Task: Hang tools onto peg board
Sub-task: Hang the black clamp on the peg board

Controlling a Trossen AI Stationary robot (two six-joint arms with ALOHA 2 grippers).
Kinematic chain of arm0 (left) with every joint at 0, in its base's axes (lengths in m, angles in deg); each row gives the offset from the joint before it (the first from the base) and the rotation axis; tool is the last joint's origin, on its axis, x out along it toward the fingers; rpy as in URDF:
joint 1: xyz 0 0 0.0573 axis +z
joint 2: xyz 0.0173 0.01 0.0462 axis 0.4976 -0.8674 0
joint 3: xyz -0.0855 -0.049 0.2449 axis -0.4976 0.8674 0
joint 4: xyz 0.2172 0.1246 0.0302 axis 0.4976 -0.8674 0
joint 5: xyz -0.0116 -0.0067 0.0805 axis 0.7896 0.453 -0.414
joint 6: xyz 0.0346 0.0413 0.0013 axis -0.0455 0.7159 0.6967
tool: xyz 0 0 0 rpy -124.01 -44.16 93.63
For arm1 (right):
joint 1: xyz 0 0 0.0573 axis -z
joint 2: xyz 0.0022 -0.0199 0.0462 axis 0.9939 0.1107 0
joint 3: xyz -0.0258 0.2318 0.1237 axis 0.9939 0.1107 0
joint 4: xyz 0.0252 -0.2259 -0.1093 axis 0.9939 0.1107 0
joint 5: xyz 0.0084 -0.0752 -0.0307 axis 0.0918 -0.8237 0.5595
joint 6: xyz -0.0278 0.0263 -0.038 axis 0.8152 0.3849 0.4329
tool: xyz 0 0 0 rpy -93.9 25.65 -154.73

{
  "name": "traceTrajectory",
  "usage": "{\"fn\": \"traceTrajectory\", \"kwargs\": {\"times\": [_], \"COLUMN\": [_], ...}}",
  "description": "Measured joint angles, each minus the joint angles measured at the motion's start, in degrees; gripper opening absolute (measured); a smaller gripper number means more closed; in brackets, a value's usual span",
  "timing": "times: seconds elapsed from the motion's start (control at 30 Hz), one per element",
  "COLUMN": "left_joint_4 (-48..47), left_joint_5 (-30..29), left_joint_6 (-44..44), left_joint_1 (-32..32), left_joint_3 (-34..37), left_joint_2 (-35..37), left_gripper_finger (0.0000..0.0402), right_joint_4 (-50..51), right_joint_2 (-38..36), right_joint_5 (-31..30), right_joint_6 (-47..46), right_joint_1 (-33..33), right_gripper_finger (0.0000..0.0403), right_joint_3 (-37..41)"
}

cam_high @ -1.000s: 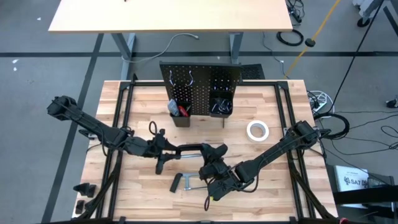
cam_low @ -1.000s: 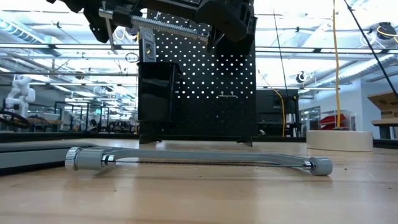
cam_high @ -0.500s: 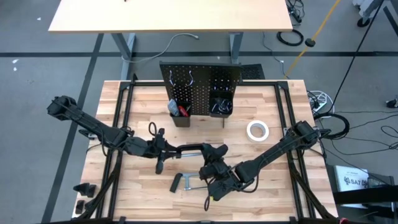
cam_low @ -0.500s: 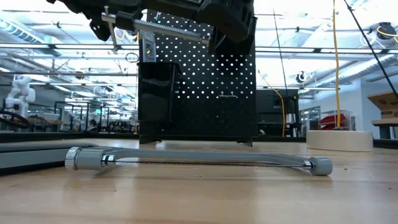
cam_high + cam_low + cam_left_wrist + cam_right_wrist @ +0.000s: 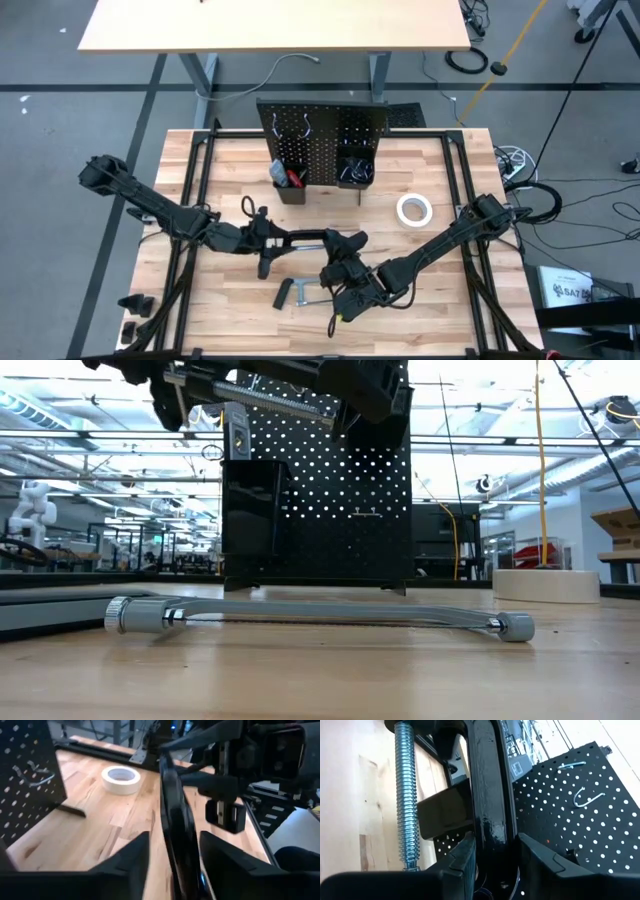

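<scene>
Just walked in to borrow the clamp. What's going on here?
Both arms are busy with the black C-clamp, held up over the middle of the table. The right gripper is shut on its frame; the left gripper straddles the other end with its fingers apart. The peg board stands behind. A hacksaw and tape roll lie on the table.

- The peg board [image 5: 318, 135] stands at the table's [image 5: 440, 290] far edge, bins [image 5: 292, 182] on its front.
- Tape roll [image 5: 414, 210]: right of the board, nearer.
- C-clamp [image 5: 322, 243]: in front of the board, above the table.
- Hacksaw [image 5: 320, 617]: on the table before the board.
</scene>
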Motion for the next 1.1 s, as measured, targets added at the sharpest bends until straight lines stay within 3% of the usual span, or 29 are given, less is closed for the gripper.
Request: {"fn": "traceTrajectory", "kwargs": {"times": [0.2,0.5,1.1], "left_joint_4": [1.9,0.1,-1.1], "left_joint_5": [0.1,2.8,2.0], "left_joint_6": [3.2,2.8,1.4], "left_joint_1": [0.9,1.0,1.0], "left_joint_3": [0.0,0.0,0.0], "left_joint_2": [-1.0,2.0,2.0], "left_gripper_finger": [0.0222,0.0225,0.0226], "right_joint_4": [-0.1,0.0,0.1], "right_joint_2": [0.0,0.0,0.0], "right_joint_5": [-0.4,-0.7,-0.8], "right_joint_6": [0.0,0.2,0.1], "right_joint_1": [0.2,0.2,0.2], "right_gripper_finger": [0.0108,0.0108,0.0108], "right_joint_3": [0.0,0.0,0.0]}}
